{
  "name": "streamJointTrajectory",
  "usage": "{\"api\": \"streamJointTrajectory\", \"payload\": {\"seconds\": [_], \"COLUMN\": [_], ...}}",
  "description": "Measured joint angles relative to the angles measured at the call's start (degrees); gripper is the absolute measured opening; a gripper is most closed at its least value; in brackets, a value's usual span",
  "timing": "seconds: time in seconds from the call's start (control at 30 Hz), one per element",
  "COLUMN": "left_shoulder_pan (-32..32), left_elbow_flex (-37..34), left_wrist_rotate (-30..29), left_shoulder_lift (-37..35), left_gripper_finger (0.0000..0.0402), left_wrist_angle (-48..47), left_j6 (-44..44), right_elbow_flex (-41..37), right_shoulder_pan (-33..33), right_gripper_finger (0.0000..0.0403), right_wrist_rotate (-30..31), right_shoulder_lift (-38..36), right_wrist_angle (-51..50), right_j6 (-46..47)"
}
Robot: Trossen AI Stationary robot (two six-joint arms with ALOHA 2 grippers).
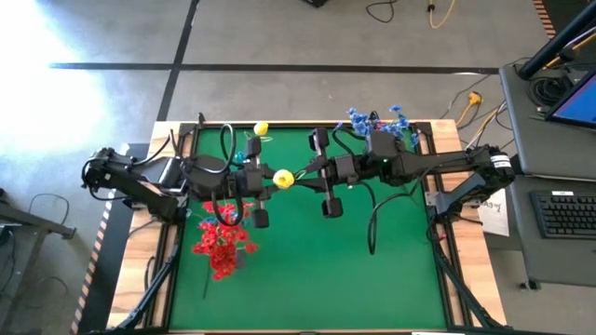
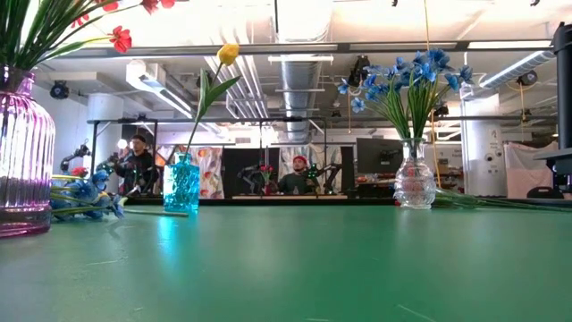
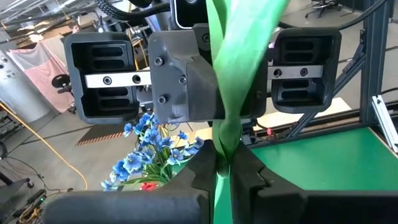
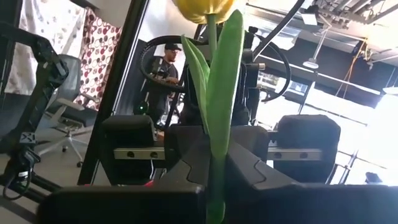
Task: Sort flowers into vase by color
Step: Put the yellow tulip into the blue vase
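A yellow tulip (image 1: 283, 178) with a green stem and leaf is held high above the green table between my two grippers, which face each other. My left gripper (image 1: 269, 180) is shut on its stem (image 3: 222, 155). My right gripper (image 1: 300, 175) is shut on it too, with the blossom (image 4: 202, 7) above its fingers. A purple vase (image 2: 18, 152) holds red flowers (image 1: 219, 240). A small blue vase (image 2: 181, 184) holds another yellow tulip (image 2: 229, 53). A clear vase (image 2: 414, 175) holds blue flowers (image 2: 407, 76). Neither gripper shows in the low view. My left gripper pinches the tulip's green stem and leaf (image 3: 224, 146) between its two fingers. The fingers come level from the table's left and lie across the stem. The tulip is clear of the table. My right gripper pinches the same stem and leaf (image 4: 216, 155) below the blossom between its two fingers. The fingers come level from the table's right and lie across the stem. The tulip stands upright, blossom up.
Several blue flowers (image 2: 80, 199) lie on the table beside the purple vase. The three vases stand along the table's left and far sides. People sit in the room beyond the table (image 2: 295, 174). A desk with a keyboard (image 1: 568, 214) stands to the right.
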Motion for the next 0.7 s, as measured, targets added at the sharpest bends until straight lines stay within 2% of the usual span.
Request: {"api": "streamJointTrajectory", "payload": {"seconds": [0.1, 0.23, 0.43, 0.7], "left_shoulder_pan": [0.00, 0.04, 0.16, 2.82], "left_elbow_flex": [0.00, -0.03, -0.11, -0.25], "left_wrist_rotate": [-0.02, -0.27, 0.00, 0.12], "left_shoulder_lift": [0.00, -0.10, -1.78, -7.66], "left_gripper_finger": [0.0002, 0.0001, 0.0000, 0.0000], "left_wrist_angle": [-0.25, -1.34, -4.29, -10.59], "left_j6": [0.00, -0.02, -0.17, -2.07], "right_elbow_flex": [0.00, 0.00, 0.02, 0.03], "right_shoulder_pan": [0.00, 0.02, -0.13, -0.17], "right_gripper_finger": [0.0045, 0.0102, 0.0182, 0.0238], "right_wrist_rotate": [1.75, 6.44, 8.16, 20.65], "right_shoulder_lift": [0.00, 0.00, -0.21, -1.45], "right_wrist_angle": [-0.11, -0.40, -1.49, -6.93], "right_j6": [-0.02, -0.05, 1.14, 0.94]}}
